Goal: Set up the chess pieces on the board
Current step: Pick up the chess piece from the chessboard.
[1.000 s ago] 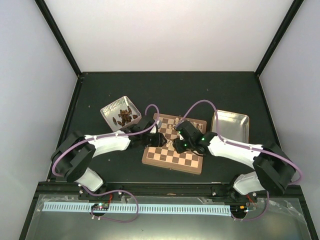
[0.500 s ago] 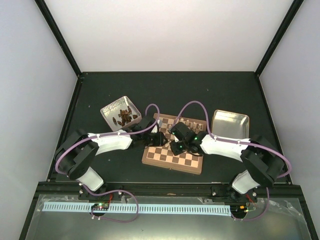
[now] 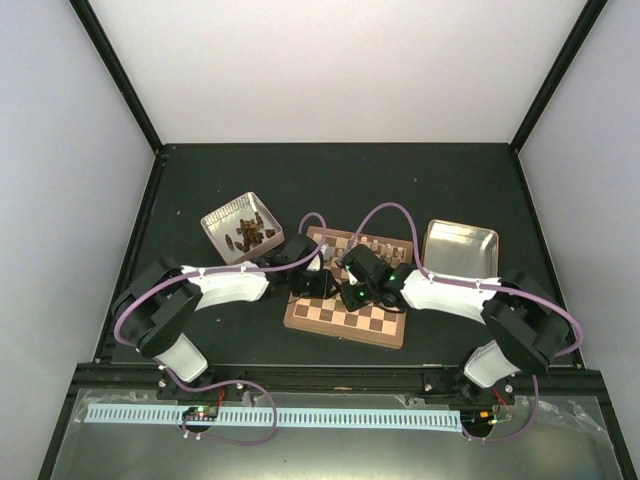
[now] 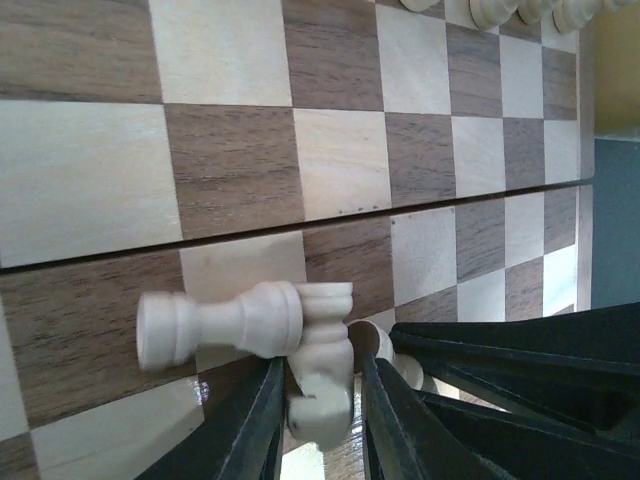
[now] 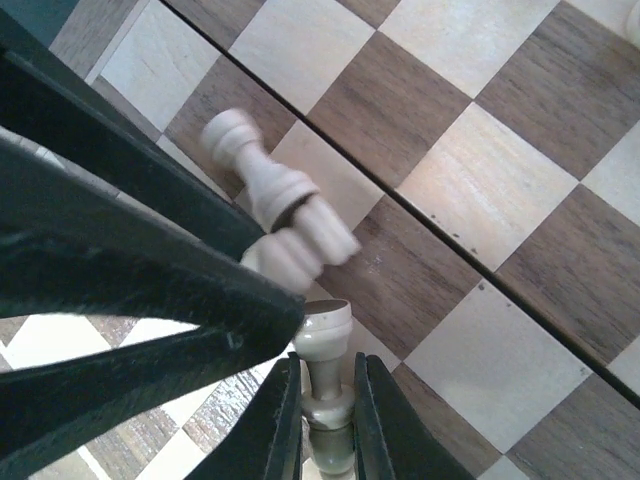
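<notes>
Both pincers are around pieces over the board (image 3: 375, 325).
Top view: it is lying midway along the front edge of the counter (image 3: 400, 190). Left wrist: the left pincer (image 4: 320, 358) is part open around a cream piece (image 4: 320, 400) touching a toppled piece (image 4: 215, 325). Right wrist: the right pincer (image 5: 326, 358) is squeezing a second cream piece (image 5: 325, 330).

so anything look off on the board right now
yes, one fallen piece lies on its side on the board, by the centre seam, against the piece between the left gripper's fingers. set pieces should stand upright
</notes>
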Robot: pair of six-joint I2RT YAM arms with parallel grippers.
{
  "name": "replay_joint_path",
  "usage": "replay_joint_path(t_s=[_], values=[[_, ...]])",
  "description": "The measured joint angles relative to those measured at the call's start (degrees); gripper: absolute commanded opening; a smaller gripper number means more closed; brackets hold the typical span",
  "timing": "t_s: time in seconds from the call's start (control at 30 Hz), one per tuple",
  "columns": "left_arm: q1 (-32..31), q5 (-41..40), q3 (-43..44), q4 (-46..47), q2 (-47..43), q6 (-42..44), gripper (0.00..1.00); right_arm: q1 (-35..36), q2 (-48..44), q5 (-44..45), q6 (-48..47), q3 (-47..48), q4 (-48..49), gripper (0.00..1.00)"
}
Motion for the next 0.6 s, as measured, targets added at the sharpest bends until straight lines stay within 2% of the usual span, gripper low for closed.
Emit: replay_joint_path(t_s=[0.13,0.33,0.4,0.53,0.6], values=[[-0.5,-1.7,0.9,-1.0,0.5,0.1,0.17,0.0,-0.7,-0.6,0.0,-0.9,0.5,0.04],[-0.9,-3.7,1.3,-1.3,0.6,0.0,0.18,0.1,-3.8,-1.4,0.0,-3.1,0.0,0.04],[-0.9,-3.8,1.3,-1.3,0.6,0.0,0.22,0.1,-5.5,-1.6,0.0,-3.9,-0.1,0.04],[-0.9,-3.2,1.3,-1.3,0.3,0.0,0.39,0.2,-9.6,-1.6,-0.2,-5.7,0.3,0.05],[-0.9,-2.8,1.2,-1.7,-0.3,0.0,0.44,0.2,-11.3,-1.8,-0.4,-6.5,0.9,0.05]])
